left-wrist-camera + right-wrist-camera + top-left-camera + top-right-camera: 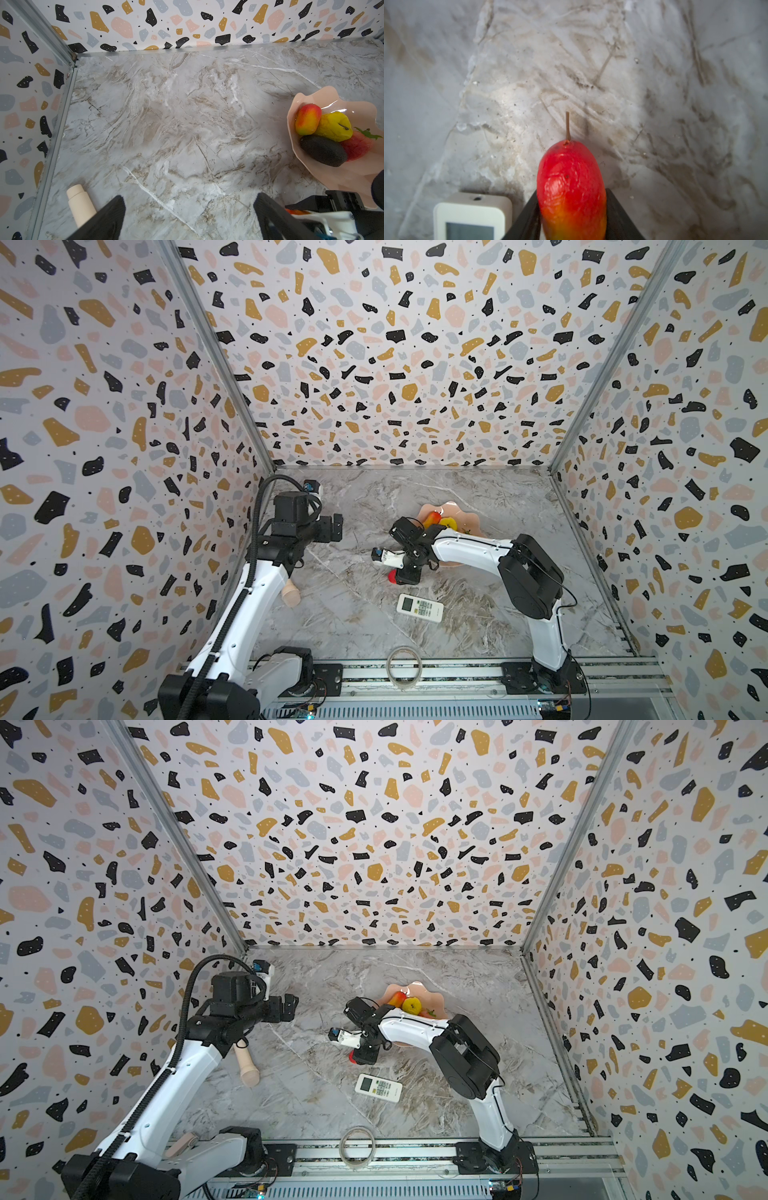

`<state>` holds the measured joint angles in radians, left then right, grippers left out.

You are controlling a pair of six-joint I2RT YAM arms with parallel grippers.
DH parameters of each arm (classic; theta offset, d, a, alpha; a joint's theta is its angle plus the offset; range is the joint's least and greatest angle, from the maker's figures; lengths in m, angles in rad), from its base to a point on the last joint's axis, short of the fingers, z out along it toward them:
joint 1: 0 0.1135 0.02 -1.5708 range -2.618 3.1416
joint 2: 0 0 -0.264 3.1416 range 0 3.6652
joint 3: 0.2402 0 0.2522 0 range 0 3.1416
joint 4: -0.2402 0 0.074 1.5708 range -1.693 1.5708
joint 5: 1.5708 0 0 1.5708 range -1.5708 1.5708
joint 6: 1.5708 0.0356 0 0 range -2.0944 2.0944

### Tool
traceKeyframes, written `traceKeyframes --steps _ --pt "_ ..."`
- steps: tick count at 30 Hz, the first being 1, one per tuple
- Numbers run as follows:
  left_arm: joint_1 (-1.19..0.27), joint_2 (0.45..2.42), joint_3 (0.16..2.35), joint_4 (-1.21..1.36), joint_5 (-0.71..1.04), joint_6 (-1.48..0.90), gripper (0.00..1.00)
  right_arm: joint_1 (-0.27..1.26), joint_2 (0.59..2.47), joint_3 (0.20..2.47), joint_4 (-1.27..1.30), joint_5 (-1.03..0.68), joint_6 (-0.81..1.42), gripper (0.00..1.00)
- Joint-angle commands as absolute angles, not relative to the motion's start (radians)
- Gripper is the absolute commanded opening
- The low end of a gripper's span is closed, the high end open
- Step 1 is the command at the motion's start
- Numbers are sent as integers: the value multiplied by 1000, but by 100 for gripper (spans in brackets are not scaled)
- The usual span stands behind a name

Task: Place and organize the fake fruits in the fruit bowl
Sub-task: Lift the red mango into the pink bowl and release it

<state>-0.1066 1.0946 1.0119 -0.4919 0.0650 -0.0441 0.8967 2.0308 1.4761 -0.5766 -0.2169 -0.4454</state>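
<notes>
Just now one mango (571,187) sits near the middle of the worktop (478,626), its thin stem pointing away from the right gripper (572,199), whose black jaws are clamped against both its sides. The bowl (311,93) stands just behind it, toward the back right corner, and holds the other mango (307,119), the yellow fruit (334,126), the dark fruit (323,150) and the strawberry (357,145), all touching in one cluster. A remote (419,605) lies just in front of the gripped mango, a tape ring (404,668) rests at the front edge, and the left gripper (190,198) hangs spread wide and empty over the left side, near a beige peg (80,203) by the left edge.
</notes>
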Motion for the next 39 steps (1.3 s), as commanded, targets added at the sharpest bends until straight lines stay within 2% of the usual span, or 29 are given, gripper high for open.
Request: traceKeyframes --steps 1,9,21,32,34,39 --pt "-103 1086 1006 -459 57 -36 100 893 2029 1512 -593 -229 -442 42" --pt "-103 1089 1008 -460 57 -36 100 879 1938 1534 -583 -201 -431 33" --pt "-103 1085 1005 -460 55 -36 100 728 1782 1412 -455 -101 -342 30" --pt "-103 1088 1006 -460 55 -37 99 666 1822 1349 -448 -70 -309 30" --pt "-103 1090 1006 -460 54 -37 100 666 1826 1343 -448 -75 -307 33" --pt "-103 1094 1006 -461 55 -36 100 666 1820 1340 -446 -83 -302 58"
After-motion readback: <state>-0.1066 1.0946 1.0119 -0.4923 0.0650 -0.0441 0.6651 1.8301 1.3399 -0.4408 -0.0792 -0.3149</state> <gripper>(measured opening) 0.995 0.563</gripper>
